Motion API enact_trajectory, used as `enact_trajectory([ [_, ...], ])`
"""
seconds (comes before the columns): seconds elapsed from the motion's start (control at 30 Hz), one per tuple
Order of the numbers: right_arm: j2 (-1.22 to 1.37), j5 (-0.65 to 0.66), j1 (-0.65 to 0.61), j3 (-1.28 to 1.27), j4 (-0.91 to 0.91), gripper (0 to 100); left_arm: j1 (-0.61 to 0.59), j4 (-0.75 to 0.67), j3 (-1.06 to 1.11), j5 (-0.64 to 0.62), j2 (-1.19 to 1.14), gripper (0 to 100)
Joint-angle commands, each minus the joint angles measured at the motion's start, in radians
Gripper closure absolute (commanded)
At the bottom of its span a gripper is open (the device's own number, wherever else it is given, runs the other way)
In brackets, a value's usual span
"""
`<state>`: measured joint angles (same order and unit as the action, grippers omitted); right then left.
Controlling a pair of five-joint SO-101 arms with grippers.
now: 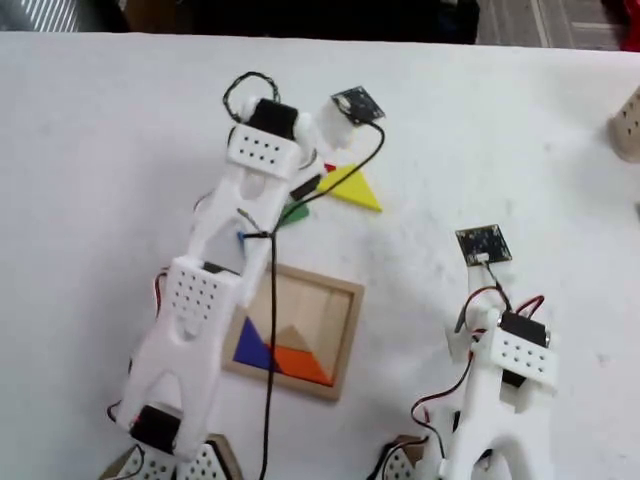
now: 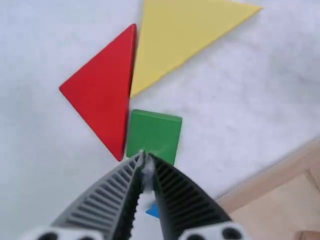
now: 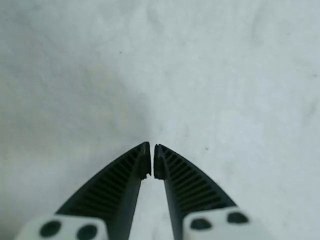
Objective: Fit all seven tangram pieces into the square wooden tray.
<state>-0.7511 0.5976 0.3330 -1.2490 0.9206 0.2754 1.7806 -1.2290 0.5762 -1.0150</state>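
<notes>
The square wooden tray (image 1: 345, 335) lies at the table's middle front. It holds a blue piece (image 1: 252, 348), an orange piece (image 1: 300, 363) and a pale wood-coloured piece. Behind it on the white table lie a yellow triangle (image 1: 356, 188), a green square (image 1: 294, 212) and a red triangle (image 2: 102, 95). My left arm (image 1: 262, 150) stretches over the tray's left side toward them. My left gripper (image 2: 145, 161) is shut, with its tips at the near edge of the green square (image 2: 155, 134) and nothing held. A small blue piece (image 2: 154, 211) peeks out beneath its fingers. My right gripper (image 3: 152, 161) is shut over bare table.
The tray's corner (image 2: 280, 192) lies close beside the left gripper. My right arm (image 1: 505, 355) stands at the front right, apart from the tray. A perforated beige object (image 1: 628, 125) sits at the far right edge. Cables trail along the left arm.
</notes>
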Motion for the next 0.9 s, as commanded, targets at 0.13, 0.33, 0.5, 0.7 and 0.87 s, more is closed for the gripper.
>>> enact_trajectory([
  [0.13, -0.015, 0.012, -0.013, 0.005, -0.010, 98.1, -0.018, 0.009, 0.046, -0.066, 0.113, 95],
  [0.33, -0.015, 0.012, -0.013, 0.005, -0.012, 98.1, -0.048, 0.006, 0.301, -0.175, 0.338, 89],
  [0.5, -0.013, 0.012, -0.013, 0.005, -0.012, 98.1, -0.028, 0.003, 0.555, -0.192, 0.522, 89],
  [0.7, -0.013, 0.011, -0.013, 0.005, -0.012, 98.1, -0.067, -0.112, 0.901, -0.187, 0.750, 93],
  [0.87, -0.013, 0.009, -0.012, 0.005, -0.012, 98.1, -0.125, -0.288, 1.283, -0.184, 1.001, 93],
])
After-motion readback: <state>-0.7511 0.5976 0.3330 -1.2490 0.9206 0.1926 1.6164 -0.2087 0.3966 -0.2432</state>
